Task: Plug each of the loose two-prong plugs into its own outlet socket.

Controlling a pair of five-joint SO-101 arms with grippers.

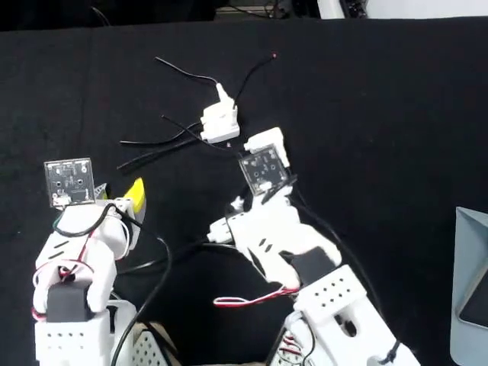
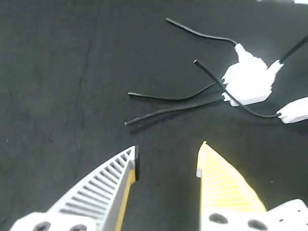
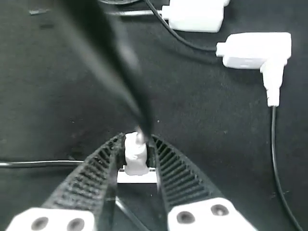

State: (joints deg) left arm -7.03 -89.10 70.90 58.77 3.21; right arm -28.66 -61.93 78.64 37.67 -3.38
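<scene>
A white outlet block (image 1: pixel 219 120) with black cords lies at the middle of the black table; it also shows as the outlet block (image 2: pixel 248 79) and the outlet block (image 3: pixel 195 14). Just to its right lies a loose white plug (image 1: pixel 265 140), seen closer as the plug (image 3: pixel 255 48) with its cord. My right gripper (image 3: pixel 136 144) is shut on a small white plug (image 3: pixel 136 156) whose black cord rises between the fingers. It sits well short of the outlet block, partly in view at the front left of its camera board (image 1: pixel 263 169). My left gripper (image 2: pixel 168 147) stands open and empty, well short of the block, at the table's left (image 1: pixel 118 194).
Several loose black cords (image 2: pixel 168 103) trail left from the outlet block, between it and my left gripper. A grey tray (image 1: pixel 471 290) stands at the right edge. Black cloth (image 1: pixel 381 114) covers the table, with open space at the back right and far left.
</scene>
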